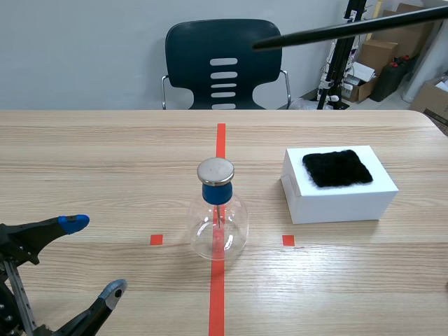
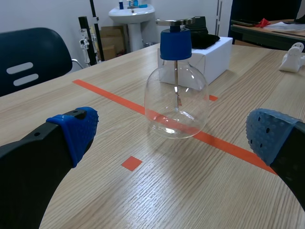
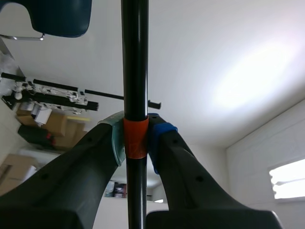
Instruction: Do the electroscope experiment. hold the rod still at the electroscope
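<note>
1. The black rod point(image 3: 135, 71) is being gripped by the right gripper point(image 3: 136, 139). Its two pads are being pressed against the orange-red band point(image 3: 135, 143) around the rod, one on each side.
2. In the scene view the rod point(image 1: 350, 28) is being held high, slanting in from the upper right. Its free end is being shown in front of the dark chair point(image 1: 222, 63), well apart from the electroscope point(image 1: 218, 217) and above it.
3. The electroscope, a clear glass flask with a blue stopper point(image 1: 216, 192) and a metal disc point(image 1: 215, 170) on top, is being left upright on the wooden table point(image 1: 105, 154). It is standing on the red tape line point(image 1: 221, 140), near the middle.
4. The left gripper point(image 1: 94, 255) is being kept low near the table's front left, fingers spread wide with nothing between them. In its wrist view the electroscope point(image 2: 176, 95) is being seen ahead of it, untouched.
5. A white box point(image 1: 343, 199) is being used as a rest for a black fur pad point(image 1: 337, 168), to the right of the electroscope and apart from it.
</note>
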`<state>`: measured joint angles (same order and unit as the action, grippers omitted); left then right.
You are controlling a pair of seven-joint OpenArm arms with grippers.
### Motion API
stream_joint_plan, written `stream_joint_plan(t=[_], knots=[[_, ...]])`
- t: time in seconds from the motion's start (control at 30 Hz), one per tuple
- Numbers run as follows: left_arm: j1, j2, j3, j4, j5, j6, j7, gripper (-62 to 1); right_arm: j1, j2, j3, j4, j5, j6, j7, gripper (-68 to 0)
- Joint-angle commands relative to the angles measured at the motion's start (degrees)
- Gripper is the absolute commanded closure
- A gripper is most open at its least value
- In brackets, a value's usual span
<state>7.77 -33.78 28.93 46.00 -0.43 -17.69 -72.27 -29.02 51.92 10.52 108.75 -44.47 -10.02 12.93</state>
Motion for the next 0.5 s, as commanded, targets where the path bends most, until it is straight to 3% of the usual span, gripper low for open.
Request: stream_joint_plan(t=[0.0,0.3,0.47], knots=[[0.0,0.0,0.0,0.7,-0.4,0.0,-0.9,-62.3,3.2,0.3,-1.8,-0.3,-1.3,-0.5,-0.9,-0.4],[0.0,0.0,0.0,0.7,-0.4,0.0,-0.9,-62.3,10.1,-0.1,-13.5,-0.3,-9.8,2.1,-4.1,-0.4],[0.0,0.0,0.0,0.7,-0.4,0.0,-0.9,-62.3,11.1,-2.2,-16.8,-0.6,-14.9,2.6,-4.9,-0.4]])
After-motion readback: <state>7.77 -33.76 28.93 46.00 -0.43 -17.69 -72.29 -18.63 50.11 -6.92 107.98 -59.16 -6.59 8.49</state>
